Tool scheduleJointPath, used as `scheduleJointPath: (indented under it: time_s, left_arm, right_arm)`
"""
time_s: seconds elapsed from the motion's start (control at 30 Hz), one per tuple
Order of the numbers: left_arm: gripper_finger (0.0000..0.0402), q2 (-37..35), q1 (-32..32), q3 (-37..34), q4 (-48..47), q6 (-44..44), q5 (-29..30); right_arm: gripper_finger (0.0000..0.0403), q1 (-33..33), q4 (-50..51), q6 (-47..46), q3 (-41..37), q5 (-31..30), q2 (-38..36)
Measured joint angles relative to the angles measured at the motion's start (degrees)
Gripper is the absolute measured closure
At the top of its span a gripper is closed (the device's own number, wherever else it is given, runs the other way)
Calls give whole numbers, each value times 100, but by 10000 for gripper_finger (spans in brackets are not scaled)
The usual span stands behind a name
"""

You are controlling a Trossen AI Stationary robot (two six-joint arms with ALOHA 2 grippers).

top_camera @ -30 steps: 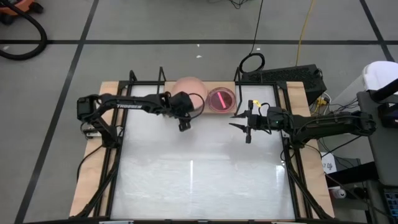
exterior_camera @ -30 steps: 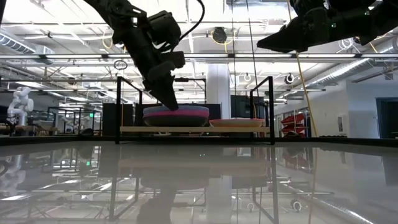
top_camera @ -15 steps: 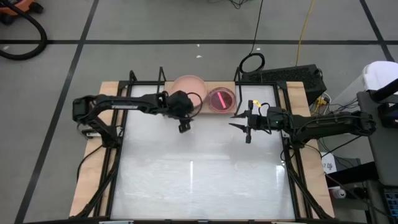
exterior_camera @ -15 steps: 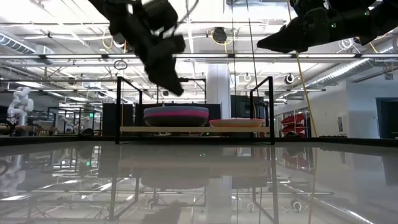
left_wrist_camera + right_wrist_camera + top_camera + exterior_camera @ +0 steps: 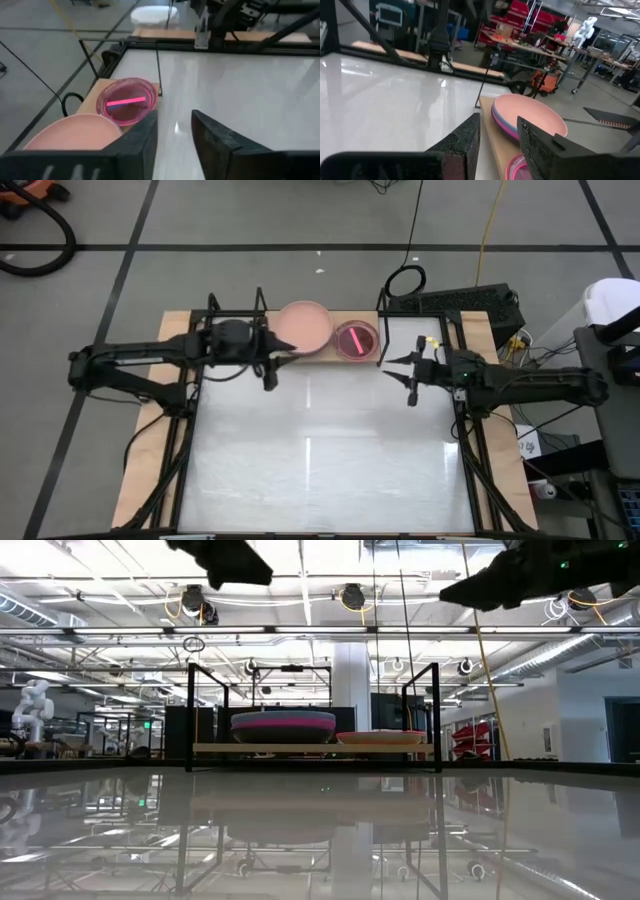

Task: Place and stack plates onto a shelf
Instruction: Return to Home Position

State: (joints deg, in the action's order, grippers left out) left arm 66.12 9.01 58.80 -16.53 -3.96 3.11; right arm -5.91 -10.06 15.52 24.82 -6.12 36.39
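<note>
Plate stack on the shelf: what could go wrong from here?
1. The tall stack, salmon plate on top, sits several plates high on the flat shelf; a knock could slide it.
2. The left gripper, fingers open, hangs high by the shelf's left uprights; a low path home might clip them. Same for the right gripper at the right end.

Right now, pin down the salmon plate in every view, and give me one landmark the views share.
High view: salmon plate on the shelf, upper middle.
Low view: top layer of the taller stack, seen edge-on, left of centre.
Left wrist view: lower left.
Right wrist view: right of centre.
Landmark: the smaller pile right beside it shows in all four.
</note>
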Motion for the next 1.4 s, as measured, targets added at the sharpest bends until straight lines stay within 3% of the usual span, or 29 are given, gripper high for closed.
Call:
scheduleJointPath:
  time_s: [0.17, 0.4, 0.87, 1.17, 1.4]
  left_arm:
    - [313, -839, -15, -1082, 1086, 254, -4]
    - [317, -2209, -15, -2425, 2387, 579, 2]
    - [317, -4369, 24, -3610, 2129, 709, 374]
    - [317, -4939, 178, -4265, 2142, 1017, 406]
    - [317, -4980, 195, -4879, 2738, 1192, 401]
  right_arm:
    - [291, 0, 399, -146, 0, 12, -578]
    - [291, 2, 590, -115, 2, 31, -1081]
    - [291, 2, 1551, -125, 0, 36, -2476]
    - [291, 2, 793, -408, -1105, 26, -3600]
    - [291, 2, -167, -596, -1944, 19, -3577]
